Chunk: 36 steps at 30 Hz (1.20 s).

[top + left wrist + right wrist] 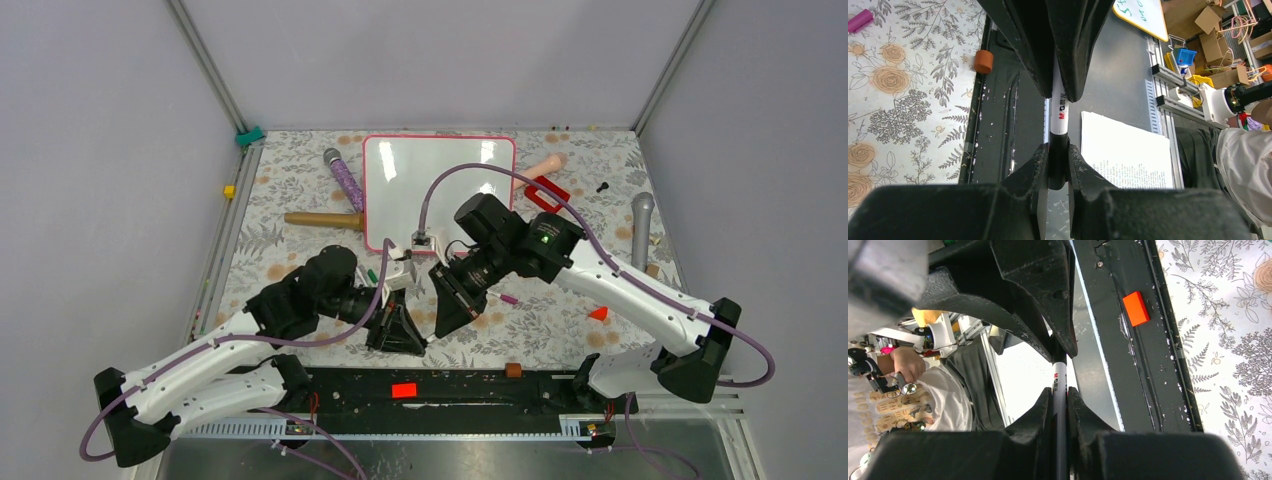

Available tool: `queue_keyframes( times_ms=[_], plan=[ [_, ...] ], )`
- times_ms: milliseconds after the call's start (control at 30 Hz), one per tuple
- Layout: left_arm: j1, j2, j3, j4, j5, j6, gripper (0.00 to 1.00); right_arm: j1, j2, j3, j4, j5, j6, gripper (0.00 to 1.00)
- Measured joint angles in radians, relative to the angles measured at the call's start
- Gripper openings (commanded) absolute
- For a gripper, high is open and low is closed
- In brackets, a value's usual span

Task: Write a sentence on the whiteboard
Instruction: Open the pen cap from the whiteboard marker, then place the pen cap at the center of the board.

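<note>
The whiteboard [438, 190] lies flat at the back middle of the table, white with a pink-red frame. Its surface shows only glare, and no sentence is visible on it. Both grippers meet in front of it over the table's near edge and hold one marker between them. In the left wrist view, my left gripper [1058, 150] is shut on the black end of the white marker [1058, 112]. In the right wrist view, my right gripper [1060, 392] is shut on the marker's barrel [1060, 375]. In the top view, the left gripper [400, 330] and right gripper [452, 300] hide all but a short white bit of the marker.
Around the board lie a purple-handled tool [342, 175], a wood-coloured rod [322, 219], a small red frame block [547, 190], a beige piece [545, 165] and a grey microphone [641, 225]. An orange wedge [598, 313], a magenta piece [508, 298], a red block [404, 390] and a brown cylinder [513, 370] lie nearer.
</note>
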Motion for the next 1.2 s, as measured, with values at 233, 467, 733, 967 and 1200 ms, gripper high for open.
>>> queue_keyframes(
  times_ms=[233, 467, 733, 967, 1200],
  plan=[
    [-0.003, 0.0, -0.012, 0.058, -0.126, 0.037, 0.0, -0.074, -0.038, -0.02, -0.009, 0.038, -0.072, 0.0],
    [-0.001, -0.001, -0.042, -0.029, -0.349, 0.061, 0.0, -0.232, -0.278, -0.089, -0.047, 0.283, -0.097, 0.0],
    [0.0, 0.008, -0.042, -0.073, -0.66, 0.008, 0.0, -0.284, -0.339, -0.125, -0.019, 0.516, -0.043, 0.0],
    [0.119, 0.198, -0.027, -0.18, -1.036, -0.251, 0.0, -0.285, -0.426, -0.29, 0.074, 0.71, 0.064, 0.0],
    [0.359, 0.304, -0.033, -0.267, -1.214, -0.456, 0.0, -0.286, -0.583, -0.438, 0.174, 0.766, 0.185, 0.0]
  ],
)
